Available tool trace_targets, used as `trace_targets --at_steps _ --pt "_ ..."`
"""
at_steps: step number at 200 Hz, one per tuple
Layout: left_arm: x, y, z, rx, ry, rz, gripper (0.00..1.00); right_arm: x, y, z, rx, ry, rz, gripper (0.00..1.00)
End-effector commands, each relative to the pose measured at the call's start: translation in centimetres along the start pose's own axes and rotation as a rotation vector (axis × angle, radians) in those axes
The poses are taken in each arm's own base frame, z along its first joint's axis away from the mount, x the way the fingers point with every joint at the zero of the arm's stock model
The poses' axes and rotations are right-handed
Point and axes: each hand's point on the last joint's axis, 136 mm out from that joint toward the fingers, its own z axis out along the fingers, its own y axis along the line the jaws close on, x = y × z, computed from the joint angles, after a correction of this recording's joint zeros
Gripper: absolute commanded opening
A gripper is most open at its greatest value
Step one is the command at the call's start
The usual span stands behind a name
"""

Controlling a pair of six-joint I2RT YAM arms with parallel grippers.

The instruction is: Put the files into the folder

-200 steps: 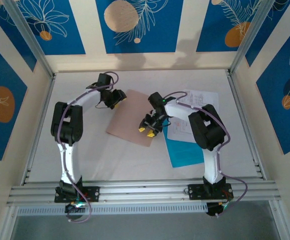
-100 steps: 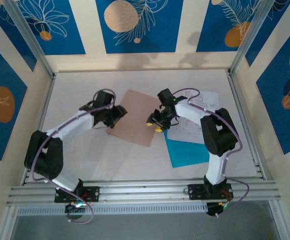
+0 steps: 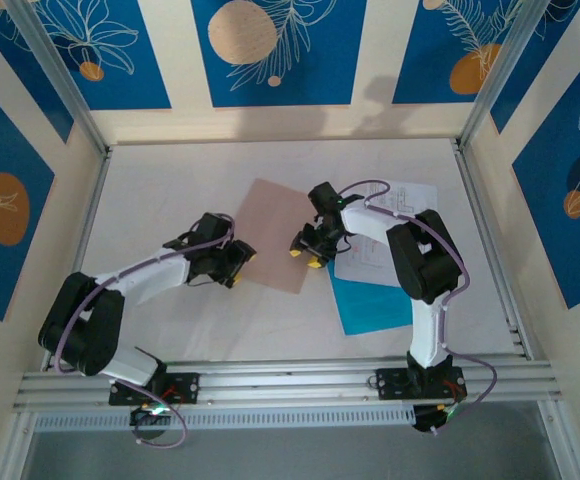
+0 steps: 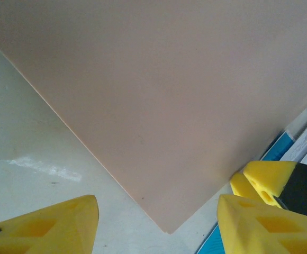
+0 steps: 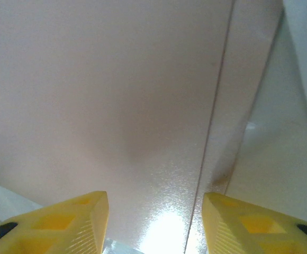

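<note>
Since a moment ago the left arm [image 3: 150, 278] has slid its claw nearer along the folder's left edge, while the right arm [image 3: 415, 255] has hardly shifted. Now the left arm lies low and stretched out over the table [image 3: 170, 190], reaching to the right. The left claw [image 3: 238, 262] sits at the near end of the folder's left edge. The right arm bends up and then back toward the left, and the right claw [image 3: 306, 257] hangs over the folder's right edge. The folder [image 3: 268, 225] lies flat in the middle of the table, between the two claws. Its long side runs from far to near and leans a bit to the left as it comes near. In the left wrist view the yellow fingers [image 4: 47, 227] stand wide apart and hold nothing. One corner of the folder shows between them, with the right claw's yellow tip just beside it. In the right wrist view the fingers [image 5: 58, 222] are wide apart too, holding nothing, with the folder right under them. The white sheets [image 3: 410, 195] lie to the right of the folder, partly under the right arm. The teal sheet [image 3: 375, 305] lies nearer, close to the folder's near right corner.
</note>
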Motion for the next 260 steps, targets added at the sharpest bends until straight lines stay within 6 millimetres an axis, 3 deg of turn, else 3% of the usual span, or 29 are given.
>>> trace_targets --at_steps 1,69,138,211,260 --pt "0.4 0.2 0.0 0.019 0.003 -0.033 0.60 -0.2 0.9 -0.2 -0.009 -0.010 -0.006 0.51" --pt "0.4 0.3 0.0 0.032 -0.004 -0.029 0.61 0.1 -0.4 1.0 0.033 0.018 0.004 0.51" --pt "0.5 0.6 1.3 0.102 -0.016 -0.062 0.59 0.6 -2.4 1.9 0.097 0.044 0.030 0.51" --pt "0.6 -0.1 2.5 0.135 -0.038 -0.066 0.52 0.7 -2.8 2.0 0.107 0.054 0.031 0.51" --pt "0.6 0.9 2.7 0.084 -0.059 -0.072 0.51 0.6 -2.8 2.0 0.105 0.057 0.036 0.51"
